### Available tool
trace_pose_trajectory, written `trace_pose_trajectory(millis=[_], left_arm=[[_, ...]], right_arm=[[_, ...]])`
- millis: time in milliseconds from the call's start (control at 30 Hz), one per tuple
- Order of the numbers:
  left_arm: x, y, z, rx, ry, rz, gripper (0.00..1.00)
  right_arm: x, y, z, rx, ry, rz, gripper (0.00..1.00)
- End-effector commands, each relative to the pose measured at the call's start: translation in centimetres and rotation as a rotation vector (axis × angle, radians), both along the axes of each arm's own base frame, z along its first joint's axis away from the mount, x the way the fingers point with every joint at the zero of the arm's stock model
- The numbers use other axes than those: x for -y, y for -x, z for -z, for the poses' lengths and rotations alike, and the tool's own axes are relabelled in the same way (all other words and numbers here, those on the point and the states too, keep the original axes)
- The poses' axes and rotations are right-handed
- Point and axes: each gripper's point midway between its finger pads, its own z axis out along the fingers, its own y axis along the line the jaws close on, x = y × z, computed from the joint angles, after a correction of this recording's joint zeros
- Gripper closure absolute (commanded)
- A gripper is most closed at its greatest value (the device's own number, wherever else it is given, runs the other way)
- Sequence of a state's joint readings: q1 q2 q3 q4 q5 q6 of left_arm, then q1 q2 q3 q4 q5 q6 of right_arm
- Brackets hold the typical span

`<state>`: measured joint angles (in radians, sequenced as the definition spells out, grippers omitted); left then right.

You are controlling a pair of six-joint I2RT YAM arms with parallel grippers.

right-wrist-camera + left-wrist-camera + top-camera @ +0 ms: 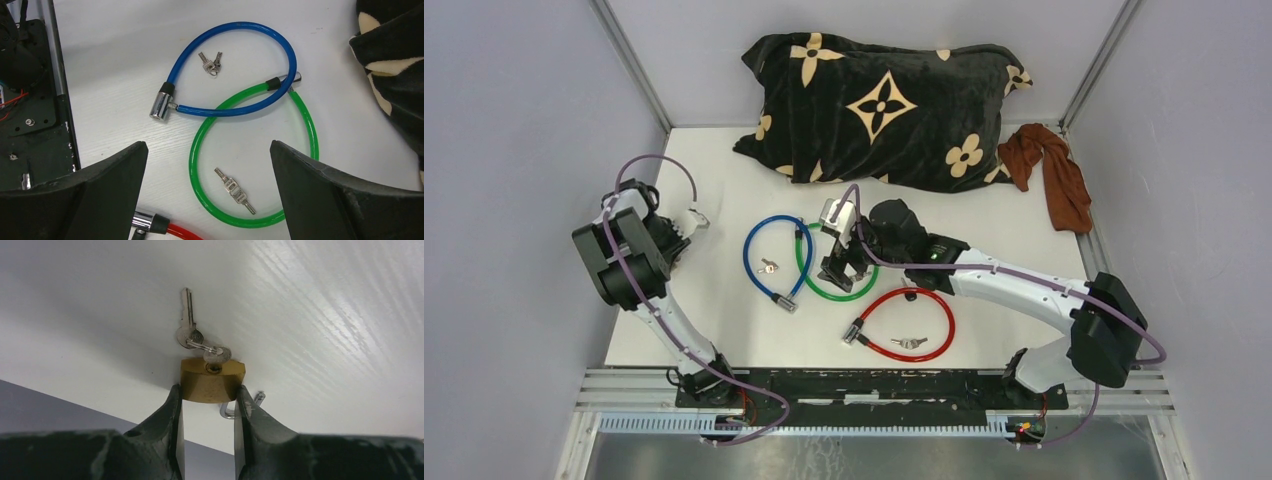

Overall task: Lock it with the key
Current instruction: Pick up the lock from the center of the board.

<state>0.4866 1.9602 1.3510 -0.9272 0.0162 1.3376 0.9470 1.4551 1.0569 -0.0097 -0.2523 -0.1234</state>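
A brass padlock (212, 382) lies on the white table with one key (216, 356) in its keyhole and a second key (187, 315) hanging on the same ring. Its steel shackle (229, 412) shows behind the right finger. My left gripper (209, 392) has a finger pressed on each side of the padlock body; from above it (686, 228) sits at the table's left. My right gripper (209, 145) hovers wide open over the green cable lock (192, 160) and the pair of keys (235, 191) inside its loop, holding nothing.
A blue cable lock (240, 30) with its keys (210, 62) overlaps the green one. A red cable lock (924, 300) with keys (909, 343) lies nearer the bases. A black patterned pillow (884, 100) and a brown cloth (1054, 175) fill the back.
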Motion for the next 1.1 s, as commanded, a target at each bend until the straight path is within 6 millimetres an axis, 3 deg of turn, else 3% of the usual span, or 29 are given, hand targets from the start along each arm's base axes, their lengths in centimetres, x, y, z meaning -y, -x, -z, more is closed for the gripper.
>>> trace_pose_trajectory(millis=[0,167,300,467,533,667,800,900,967,1067], left_arm=[[1.2,-1.2,-2.0,0.112,0.045,0.023,0.98],[3.2,-3.0,-6.8,0.297,0.087,-0.001,0.98],[6.9,-3.2,-9.4,0.388,0.087,0.071,0.98],[14.8,-2.2,-11.8,0.466,0.067,0.269,0.98],[19.4,-1.3,-14.2,0.53,0.085,0.412,0.98],[26.5,2.1,-17.4,0.631,0.138,0.685,0.98],[32.0,5.5,-19.1,0.731,0.175,0.894,0.98],[34.2,6.4,-19.3,0.774,0.169,0.94,0.98],[34.9,6.5,-19.3,0.79,0.166,0.957,0.98],[35.5,5.9,-19.8,0.821,0.169,0.955,0.98]], right_arm=[[0.9,-0.2,-1.9,0.05,-0.037,0.034,0.02],[2.2,-1.0,-3.0,0.073,-0.08,0.129,0.02],[3.5,-1.9,-3.3,0.032,-0.175,0.188,0.02],[5.0,-4.3,-2.0,-0.151,-0.296,0.289,0.02],[5.3,-5.1,-2.7,-0.18,-0.369,0.299,0.02],[5.6,-5.4,-4.4,-0.252,-0.517,0.263,0.04],[4.0,-4.7,-4.5,-0.299,-0.54,0.24,0.26],[1.8,-3.3,-5.3,-0.319,-0.567,0.181,0.26],[1.0,-2.7,-6.5,-0.346,-0.645,0.159,0.23],[-0.8,-2.2,-6.5,-0.379,-0.646,0.152,0.23]])
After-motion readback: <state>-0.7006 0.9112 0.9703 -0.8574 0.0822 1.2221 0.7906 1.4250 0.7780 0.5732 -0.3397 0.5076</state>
